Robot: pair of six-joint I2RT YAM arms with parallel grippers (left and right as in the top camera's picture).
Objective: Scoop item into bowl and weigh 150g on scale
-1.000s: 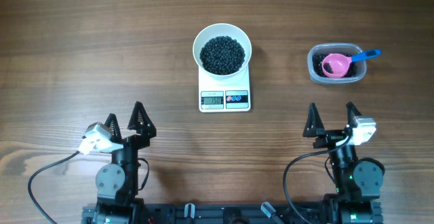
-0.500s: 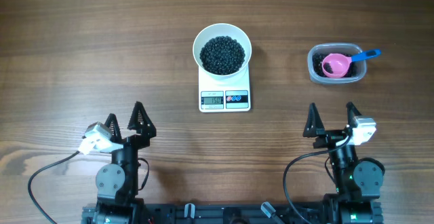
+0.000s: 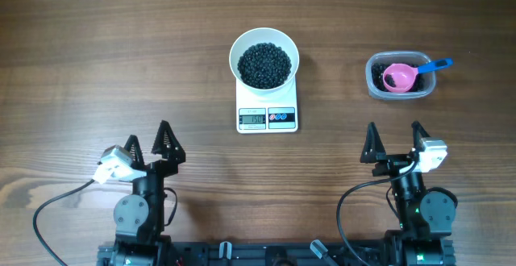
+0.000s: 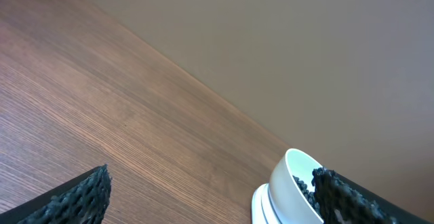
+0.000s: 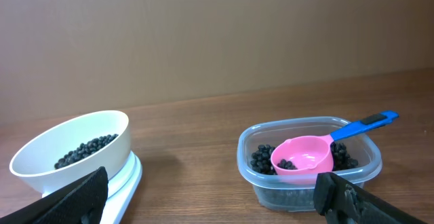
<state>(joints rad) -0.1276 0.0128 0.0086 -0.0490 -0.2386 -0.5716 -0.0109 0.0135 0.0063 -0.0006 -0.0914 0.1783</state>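
I see the wooden table (image 3: 81,40) carrying everything, with both arms folded at its near edge, well apart from the work. I judge this a parked pose: nothing leans on the scale or shadows it, so the weight it shows is honest. The left gripper (image 3: 149,137) is released, jaws spread wide with nothing between them. The right gripper (image 3: 393,130) is the same, empty and gaping, near the right side.

The white bowl (image 3: 234,52) stands on the scale (image 3: 267,118) at the far centre. It overhangs the platform but leaves the display at the near end uncovered for reading. The digits are too small for me to make out. Inside the bowl the black beads (image 3: 264,64) form a full dark heap.

At the far right sits the clear tub (image 3: 373,89), holding the rest of the beads in a low layer. The pink scoop (image 3: 399,76) lies in it cup-up, with a few beads inside. Its blue handle (image 3: 438,64) pokes over the rim to the right, easy to grab if I judge a top-up is needed.
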